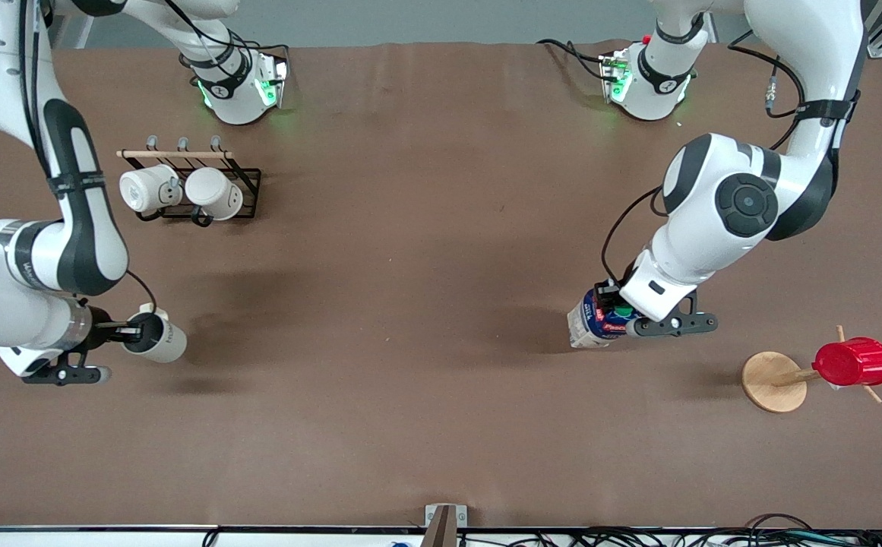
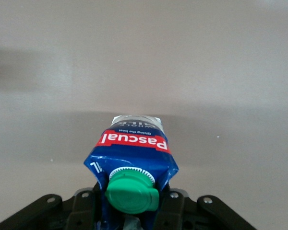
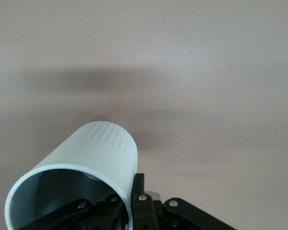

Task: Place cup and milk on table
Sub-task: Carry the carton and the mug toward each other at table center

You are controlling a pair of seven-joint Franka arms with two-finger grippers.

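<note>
left gripper [image 1: 623,323] clamps the glossy blue-and-white milk carton [image 1: 596,323] with ribbed round green cap, and right gripper [image 1: 131,331] pinches the smooth off-white cylindrical cup's [image 1: 158,338] rim, both over the matte brown table [image 1: 410,228].

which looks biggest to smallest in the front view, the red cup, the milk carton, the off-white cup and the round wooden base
1. red cup
2. round wooden base, close to the red cup in size, so that order is unsure
3. milk carton, partly hidden by the left hand
4. off-white cup, in the right hand, about like the carton
</note>
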